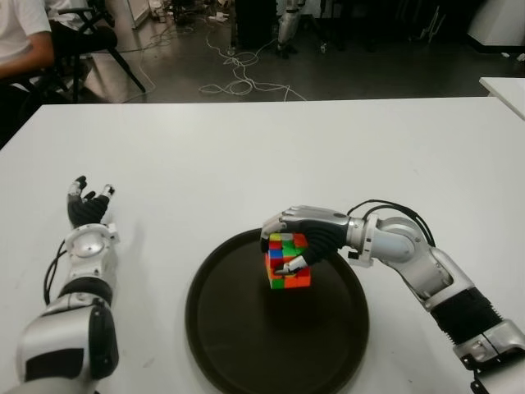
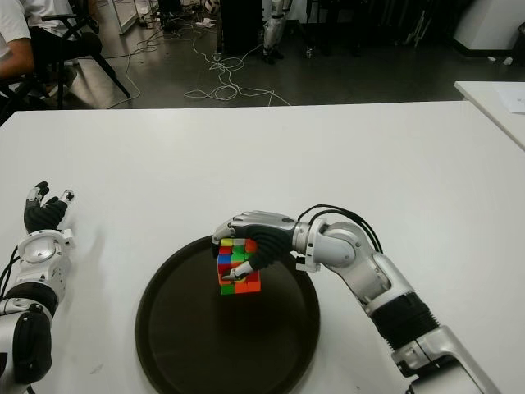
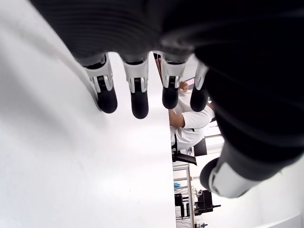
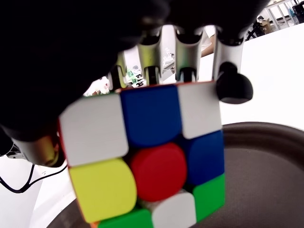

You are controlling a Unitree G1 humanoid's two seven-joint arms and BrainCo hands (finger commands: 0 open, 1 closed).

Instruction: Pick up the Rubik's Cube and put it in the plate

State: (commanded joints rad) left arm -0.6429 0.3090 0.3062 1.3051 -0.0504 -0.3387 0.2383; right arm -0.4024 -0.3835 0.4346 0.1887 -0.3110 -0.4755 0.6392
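We hold the Rubik's Cube point(image 1: 288, 262) in our right hand point(image 1: 305, 238), fingers wrapped over its top and sides, above the plate point(image 1: 246, 345); whether it touches down is unclear. It looks rigid, light and smooth-faced, best pinched on opposite faces. Our left hand point(image 1: 86, 215) shows further left, fingers relaxed. No writing is legible.

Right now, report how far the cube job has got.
Done: the right hand has grasped the Rubik's Cube and brought it over the dark plate. In hand: its fingers wrap the cube; whether it touches the plate is unclear. Left: release and withdraw. The left hand shows idle, open, left of the plate.
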